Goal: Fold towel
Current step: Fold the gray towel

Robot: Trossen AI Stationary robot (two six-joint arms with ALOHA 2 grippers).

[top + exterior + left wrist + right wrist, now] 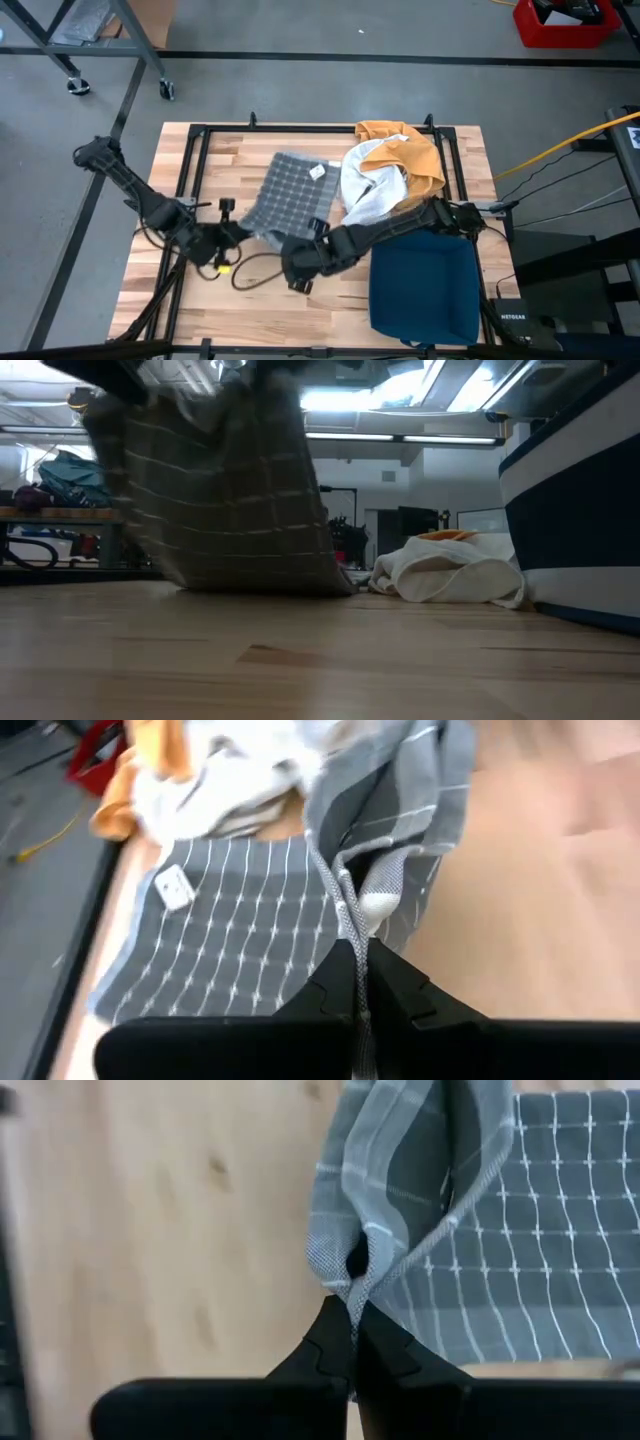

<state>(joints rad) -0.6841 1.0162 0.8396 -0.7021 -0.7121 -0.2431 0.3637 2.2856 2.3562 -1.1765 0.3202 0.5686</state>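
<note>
Gripping the grey checked towel (285, 195) at its near edge, the left gripper (358, 982) and right gripper (352, 1342) each have fingers clamped on the cloth (lifted above the bench (170, 290)), beside a white-and-orange cloth pile (385, 170).

The only lettering to be made out is a pale word that seems to read "NETGEAR" on a dark box (511, 318) beside the desk's (330, 300) corner; the towel's white tag (173, 887) is unreadable.

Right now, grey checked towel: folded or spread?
Partly folded: grey checked towel has its near edge lifted, pinched by the left claw and right claw; the rest slants down to the bench.
</note>
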